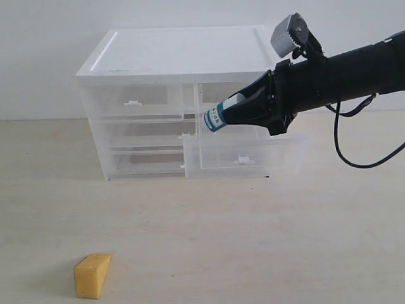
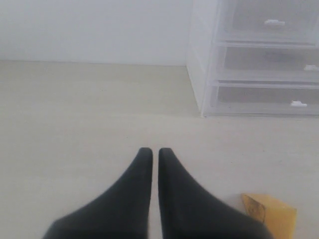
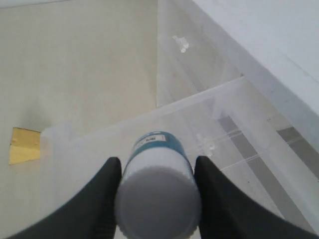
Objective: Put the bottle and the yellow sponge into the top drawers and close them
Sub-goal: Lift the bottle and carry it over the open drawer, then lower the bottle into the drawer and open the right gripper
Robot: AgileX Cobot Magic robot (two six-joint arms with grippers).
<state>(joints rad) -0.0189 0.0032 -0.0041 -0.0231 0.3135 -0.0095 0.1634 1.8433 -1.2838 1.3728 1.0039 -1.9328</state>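
Note:
My right gripper [image 1: 237,104] is shut on the bottle [image 1: 216,118], white with a teal label. It holds the bottle tilted, base end forward, above the pulled-out top right drawer [image 1: 253,155]. In the right wrist view the bottle [image 3: 157,184] sits between both fingers, over that drawer's clear floor [image 3: 239,149]. The top left drawer [image 1: 133,101] is closed. The yellow sponge [image 1: 92,275] lies on the table at the front left. My left gripper [image 2: 151,151] is shut and empty, low over the table, with the sponge [image 2: 271,216] beside it. The exterior view does not show the left gripper.
The white-topped cabinet [image 1: 183,54] stands at the back, with two full-width lower drawers [image 1: 145,158] closed. A black cable [image 1: 354,161] hangs from the right arm. The cabinet's side and drawer fronts [image 2: 259,64] stand ahead of the left gripper.

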